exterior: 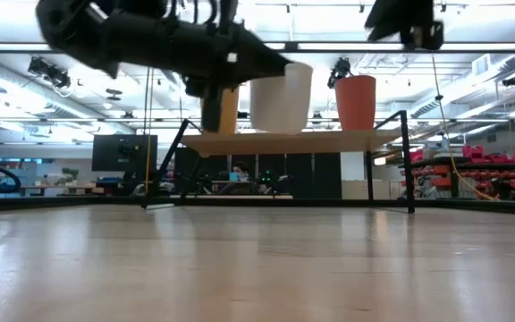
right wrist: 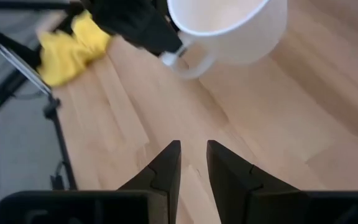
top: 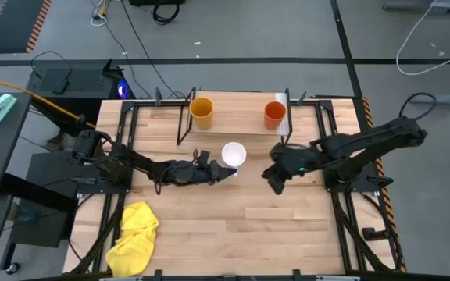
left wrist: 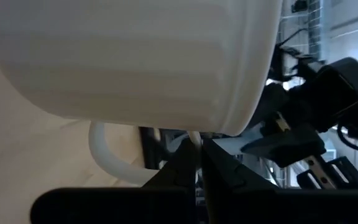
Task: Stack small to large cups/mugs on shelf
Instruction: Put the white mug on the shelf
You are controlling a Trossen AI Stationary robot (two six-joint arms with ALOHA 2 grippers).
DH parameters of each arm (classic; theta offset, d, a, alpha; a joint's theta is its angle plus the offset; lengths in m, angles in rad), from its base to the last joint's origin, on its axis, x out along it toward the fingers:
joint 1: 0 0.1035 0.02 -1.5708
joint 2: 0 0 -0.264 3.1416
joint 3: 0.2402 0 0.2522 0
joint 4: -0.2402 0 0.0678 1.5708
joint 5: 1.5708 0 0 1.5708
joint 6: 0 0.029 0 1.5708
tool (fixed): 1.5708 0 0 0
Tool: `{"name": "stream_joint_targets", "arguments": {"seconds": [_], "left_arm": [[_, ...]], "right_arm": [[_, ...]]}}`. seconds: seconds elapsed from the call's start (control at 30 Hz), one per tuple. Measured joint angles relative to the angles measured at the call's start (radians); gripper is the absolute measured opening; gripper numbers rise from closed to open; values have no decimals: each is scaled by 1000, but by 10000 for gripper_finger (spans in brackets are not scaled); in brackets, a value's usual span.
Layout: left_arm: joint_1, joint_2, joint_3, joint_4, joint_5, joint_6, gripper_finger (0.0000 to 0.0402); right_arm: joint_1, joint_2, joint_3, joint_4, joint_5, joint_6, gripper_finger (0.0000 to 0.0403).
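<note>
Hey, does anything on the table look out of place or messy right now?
Only the yellow cloth, crumpled at the table's front left corner. The white mug is held upright above the table by the left gripper; nothing spilled.

You've got three cups total: one white mug [top: 233, 154], one yellow-orange cup [top: 201, 112] far left and one red-orange cup [top: 274, 114] far right. One shelf [top: 237, 115], one yellow cloth [top: 133, 238] near left, and two arms with one gripper each, left gripper [top: 226, 172] and right gripper [top: 273, 180].
</note>
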Motion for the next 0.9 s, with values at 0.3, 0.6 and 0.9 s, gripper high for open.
{"name": "stream_joint_targets", "arguments": {"seconds": [0.3,0.6,0.9], "left_arm": [[120,0,139,-64,132,46,14],[229,0,331,-222,255,45,14],[304,0,365,-335,297,-57,14]], "right_arm": [[65,-85,0,-80,56,24,86],[129,-88,0,-117,63,65,86],[202,-141,0,-132,140,109,86]]}}
